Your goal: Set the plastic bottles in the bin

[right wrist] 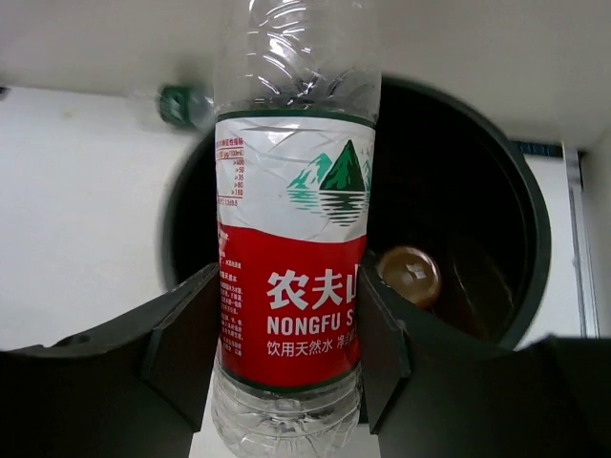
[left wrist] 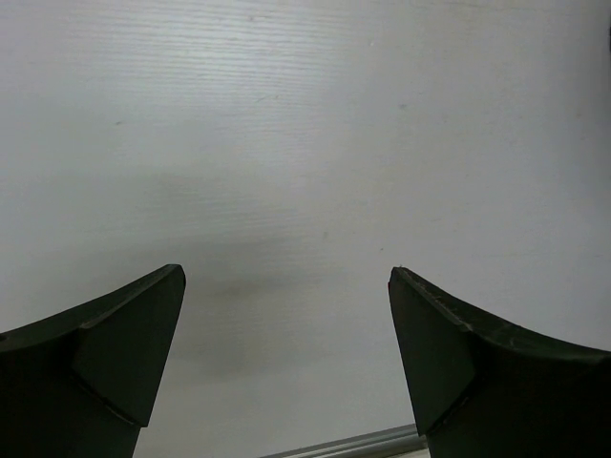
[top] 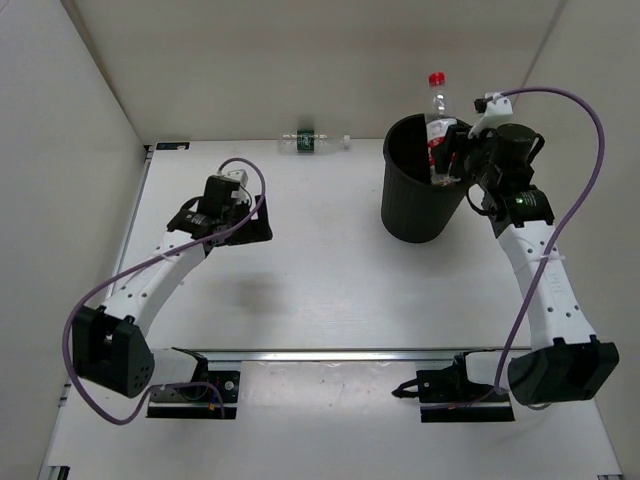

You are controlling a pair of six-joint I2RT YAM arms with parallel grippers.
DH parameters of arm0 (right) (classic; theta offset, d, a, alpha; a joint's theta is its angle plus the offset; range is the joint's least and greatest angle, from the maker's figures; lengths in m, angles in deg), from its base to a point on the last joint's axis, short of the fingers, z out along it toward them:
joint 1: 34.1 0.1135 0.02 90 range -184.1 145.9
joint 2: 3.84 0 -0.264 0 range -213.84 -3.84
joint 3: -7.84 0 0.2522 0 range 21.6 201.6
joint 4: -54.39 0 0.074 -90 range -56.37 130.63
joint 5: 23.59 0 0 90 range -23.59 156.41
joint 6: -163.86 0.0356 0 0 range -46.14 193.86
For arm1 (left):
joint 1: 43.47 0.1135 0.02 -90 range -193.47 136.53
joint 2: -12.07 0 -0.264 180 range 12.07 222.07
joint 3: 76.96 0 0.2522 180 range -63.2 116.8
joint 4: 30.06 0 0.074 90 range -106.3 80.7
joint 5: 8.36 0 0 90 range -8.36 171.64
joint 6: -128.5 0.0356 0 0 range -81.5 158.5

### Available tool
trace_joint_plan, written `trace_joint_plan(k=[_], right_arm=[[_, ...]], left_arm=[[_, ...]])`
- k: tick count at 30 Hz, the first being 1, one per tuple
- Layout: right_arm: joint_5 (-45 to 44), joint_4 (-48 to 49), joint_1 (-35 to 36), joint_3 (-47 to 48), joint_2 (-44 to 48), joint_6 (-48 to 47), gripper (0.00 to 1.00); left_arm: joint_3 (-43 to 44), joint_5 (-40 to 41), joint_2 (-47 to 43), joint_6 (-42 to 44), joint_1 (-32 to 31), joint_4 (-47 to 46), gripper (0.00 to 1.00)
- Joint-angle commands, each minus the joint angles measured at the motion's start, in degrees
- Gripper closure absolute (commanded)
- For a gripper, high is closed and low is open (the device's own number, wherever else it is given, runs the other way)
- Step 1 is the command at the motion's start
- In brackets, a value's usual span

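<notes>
My right gripper [top: 452,152] is shut on the clear bottle with the red cap and red label [top: 437,112], holding it upright at the mouth of the black bin [top: 415,215]. In the right wrist view the bottle [right wrist: 291,258] fills the gap between my fingers, with the bin [right wrist: 516,200] behind it and a stubby orange bottle [right wrist: 409,275] lying inside. The clear bottle with the green label [top: 310,141] lies on its side at the back wall; it shows blurred in the right wrist view [right wrist: 181,103]. My left gripper [top: 250,222] is open and empty above bare table [left wrist: 286,286].
White walls enclose the table at the back and both sides. A metal rail [top: 330,353] runs across the near side, in front of the arm bases.
</notes>
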Motion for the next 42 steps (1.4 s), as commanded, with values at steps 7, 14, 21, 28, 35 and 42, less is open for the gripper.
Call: trace_joint_plan(k=[7,14,21,28,35,42], right_arm=[[0.5,-1.6,-3.9,-1.9,-6.0,-2.1,0.24],[1.2,-0.3,-4.2,0.9,-3.9,-2.5,0.01],[4.7,-2.1,-3.5,0.4,0.5,-2.5,0.01],[14.2,-4.3,-3.6,1.0,2.8,-0.3,0.0],[25.1,-1.5,-9.4,-3.1,5.9,3.8,0.01],[37.4,10.4,-15.5,-7.9,2.9,13.4,0.01]], left_arm=[[9.3,-2.5,9.5,-3.4,-6.5,-5.4,0.02],[9.7,-3.0,8.7,-1.6,-5.1,-5.1,0.01],[17.2,-3.1,14.1,15.0,-3.9,-4.0,0.01],[45.4,0.1,37.0,36.6,-5.4,6.9,0.02],[68.9,-2.4,55.5,46.9,-4.0,6.9,0.01],[86.2,-10.6,71.1,41.1,0.6,-3.8,0.02]])
